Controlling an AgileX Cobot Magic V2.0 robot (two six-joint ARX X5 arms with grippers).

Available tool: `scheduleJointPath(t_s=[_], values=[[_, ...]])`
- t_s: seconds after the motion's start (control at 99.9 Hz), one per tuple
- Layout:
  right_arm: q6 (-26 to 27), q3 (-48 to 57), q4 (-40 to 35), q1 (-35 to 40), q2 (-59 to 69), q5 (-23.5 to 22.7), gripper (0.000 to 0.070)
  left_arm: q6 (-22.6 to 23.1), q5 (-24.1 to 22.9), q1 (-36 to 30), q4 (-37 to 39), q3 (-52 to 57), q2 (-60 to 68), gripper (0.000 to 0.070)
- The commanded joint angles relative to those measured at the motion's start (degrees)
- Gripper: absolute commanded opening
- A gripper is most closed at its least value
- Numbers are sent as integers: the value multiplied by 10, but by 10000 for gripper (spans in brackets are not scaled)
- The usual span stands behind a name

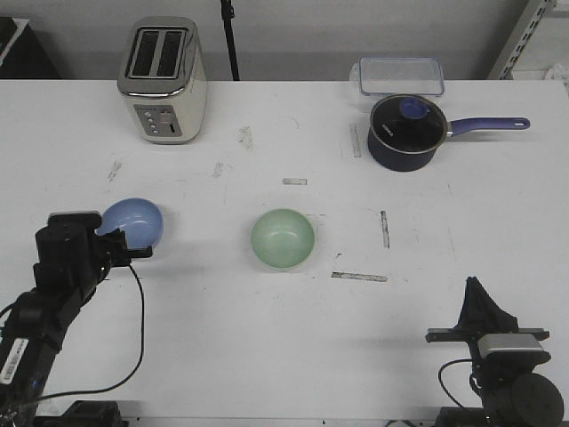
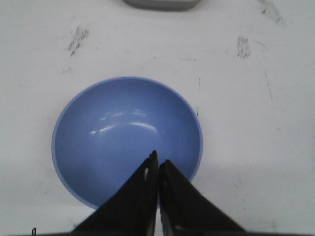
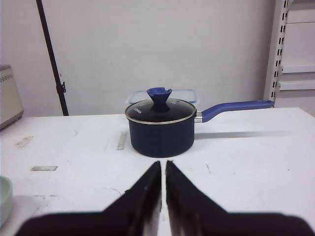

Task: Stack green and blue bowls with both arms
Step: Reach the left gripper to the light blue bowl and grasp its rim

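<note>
Blue bowl (image 1: 135, 221): light periwinkle, glossy, upright on the white table (image 1: 267, 338), at the left side, open mouth up. In the left wrist view its inside (image 2: 123, 132) fills the middle of the picture, with light glare on the glaze.

Green bowl (image 1: 283, 238): pale mint, same size, upright near the table's middle, well apart from the blue one. A sliver of its rim (image 3: 4, 199) shows at the edge of the right wrist view.

Left gripper (image 2: 158, 164): black, pointed fingers pressed together with only a hairline between them, tips over the blue bowl's near rim; nothing is held. From the front the left arm (image 1: 62, 267) stands just beside that bowl, partly in front of it.

Right gripper (image 3: 163, 167): fingers likewise drawn together, grasping nothing, raised over the near right corner of the table (image 1: 476, 298), well apart from both bowls.

Saucepan (image 1: 407, 131): dark blue, glass lid, long handle, far right. Clear lidded container (image 1: 400, 75) behind it.

Toaster (image 1: 163, 80): cream and chrome, far left.

Tabletop: scuffed, with strips of tape (image 1: 359, 277).
</note>
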Motion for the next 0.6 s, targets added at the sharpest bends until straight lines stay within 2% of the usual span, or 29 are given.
scheduleJointPath(t_s=[0.0,0.16,0.35,0.46,0.551,0.591], values=[[7,0,7,0,-3,0,4,0,0,3,-27,34,29,2],[7,0,7,0,-3,0,5,-19,14,27,-127,120,98,3],[7,0,7,0,-3,0,5,-19,110,95,-229,214,183,3],[7,0,7,0,-3,0,4,-32,150,131,-245,248,226,3],[7,0,7,0,-3,0,5,-43,151,162,-244,263,260,10],[7,0,7,0,-3,0,5,-49,151,173,-243,267,274,37]])
